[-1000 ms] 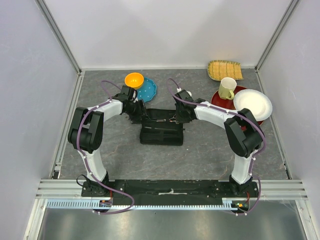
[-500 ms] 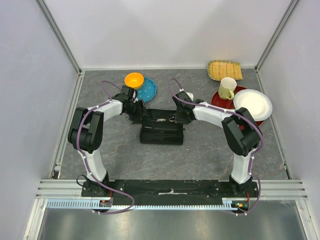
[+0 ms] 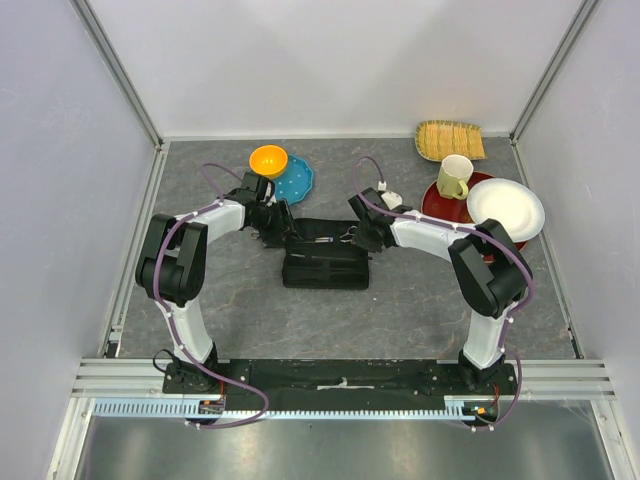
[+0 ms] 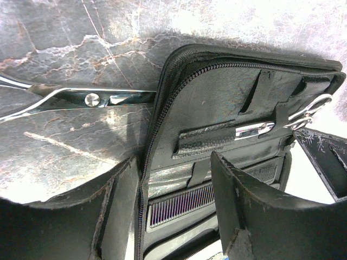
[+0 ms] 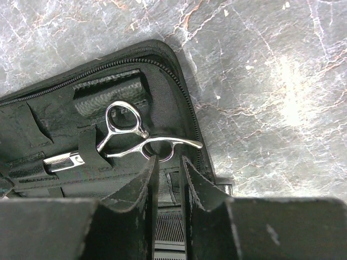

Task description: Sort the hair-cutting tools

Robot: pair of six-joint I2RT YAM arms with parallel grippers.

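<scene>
Table point(image 3: 420, 300): open black case point(image 3: 322, 268) at centre; left end effector point(image 4: 173, 162) at its 10 o'clock corner, jaws wide, straddling the zipped edge, gripping nothing; loose scissors point(image 4: 92, 99) lie on the table just outside the case's 9 o'clock side; strapped scissors point(image 5: 173, 141) sit inside the case; right end effector point(image 5: 169, 161) at the 2 o'clock corner, gap narrow, tips at the lower finger ring; pinched or not, cannot tell; comb point(image 4: 179, 203) in the lower pocket.

We see a grey marbled tabletop point(image 3: 400, 300) boxed by pale walls point(image 3: 330, 60) on three sides, aluminium rails point(image 3: 340, 375) along its near edge.
</scene>
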